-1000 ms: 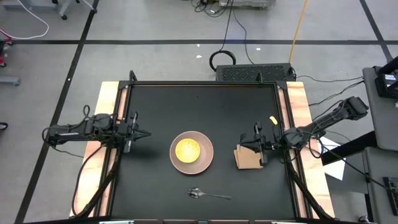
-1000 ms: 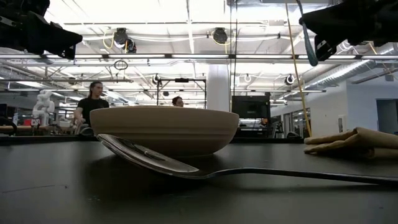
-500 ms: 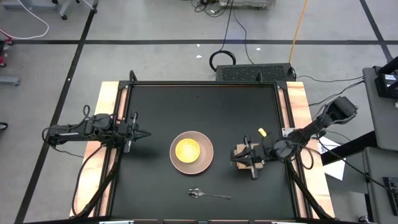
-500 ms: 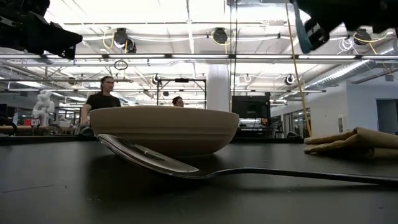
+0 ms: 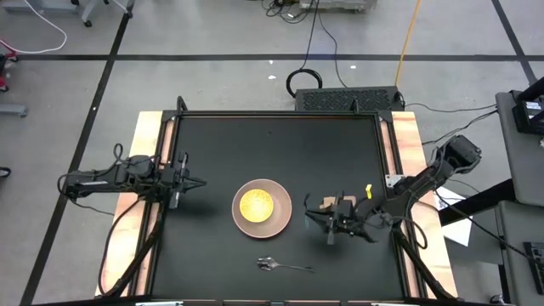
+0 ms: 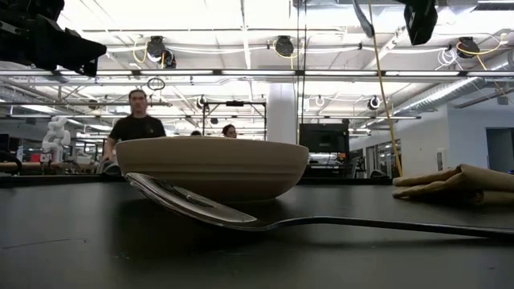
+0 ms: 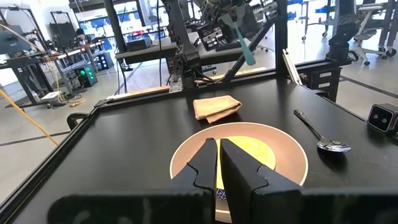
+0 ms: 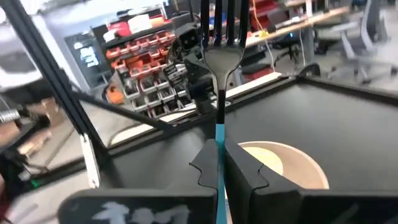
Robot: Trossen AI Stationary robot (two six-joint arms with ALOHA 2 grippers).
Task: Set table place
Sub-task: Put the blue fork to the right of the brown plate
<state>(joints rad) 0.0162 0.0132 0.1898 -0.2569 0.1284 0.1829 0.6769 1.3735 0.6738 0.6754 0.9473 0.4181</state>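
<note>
Readable text: none that I can make out from here.
Labels, brands, numbers, signs: none legible anywhere.

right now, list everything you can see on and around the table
table: one, matte black, pale wooden strips along two sides
plate: one, pale pink, table centre
dish: one, yellow, on the plate
spoon: one, silver, on the table just in front of the plate
napkin: one, tan, beside the plate, under the right arm
fork: one, blue handle, held
people: at least two, one in a dark shirt, room behind
left gripper: near the table's left edge, holds nothing
right gripper: above the napkin, shut on the fork
</note>
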